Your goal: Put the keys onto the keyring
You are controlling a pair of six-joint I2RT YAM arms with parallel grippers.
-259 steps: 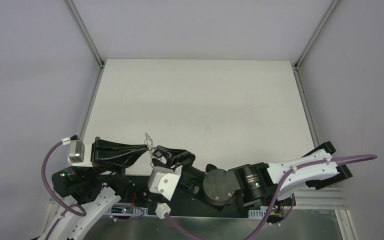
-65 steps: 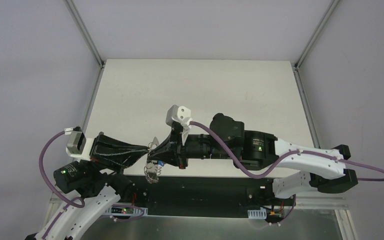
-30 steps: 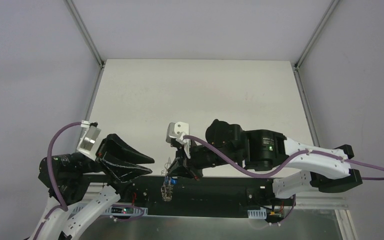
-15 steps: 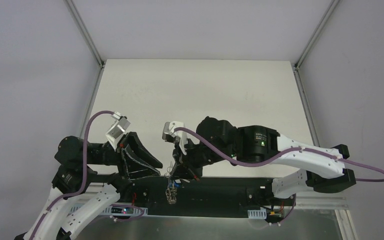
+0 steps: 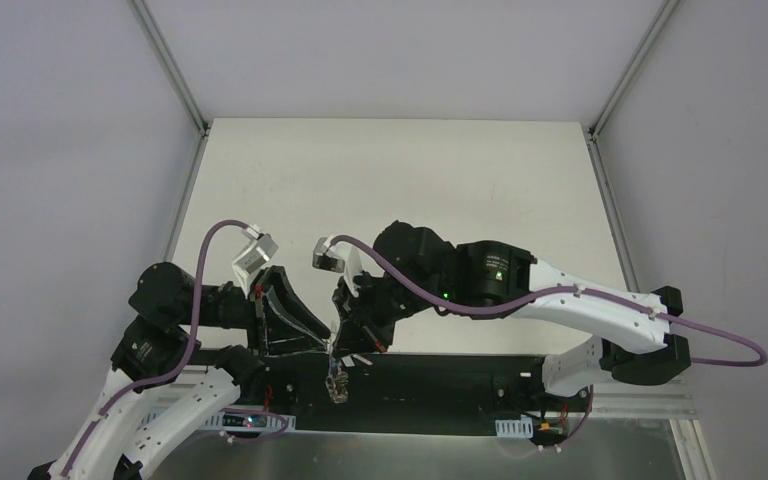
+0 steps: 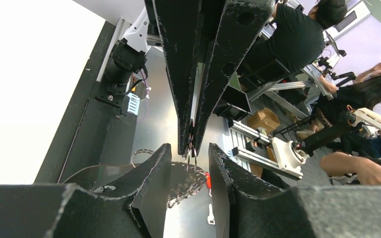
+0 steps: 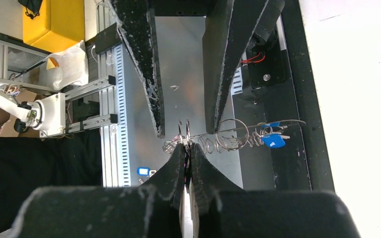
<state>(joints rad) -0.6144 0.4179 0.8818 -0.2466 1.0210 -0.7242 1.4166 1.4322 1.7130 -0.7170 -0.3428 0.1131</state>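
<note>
- Top view: the right gripper (image 5: 340, 345) was pressed together on the keyring (image 5: 337, 382), which dangled off its tips over the black base plate (image 5: 440, 385) at the near edge, off the white table (image 5: 410, 180). The left gripper (image 5: 316, 345) sat just beside it on the left, spread and empty, tips aimed straight at the pinch
- Left wrist view: its own fingers (image 6: 151, 183) framed an open gap. The right arm's closed tips came in head-on along the middle of that gap with thin wire caught between them. The fringe of small keys drooped just past the left tips, so the ring lay dead ahead of the left arm
- Right wrist view: the pinch held a pair of small upright wire loops, about level with the left fingertips and in the gap between them; I couldn't tell whether they touched either finger. The rest of the ring trailed off to one side as a row of loops ending at a blue-headed key (image 7: 275, 141), its long axis lying crosswise to both grippers
- Judgement: the left arm was the free and nearer one, and the next move looked to turn on closing across that crosswise line beside the pinch
</note>
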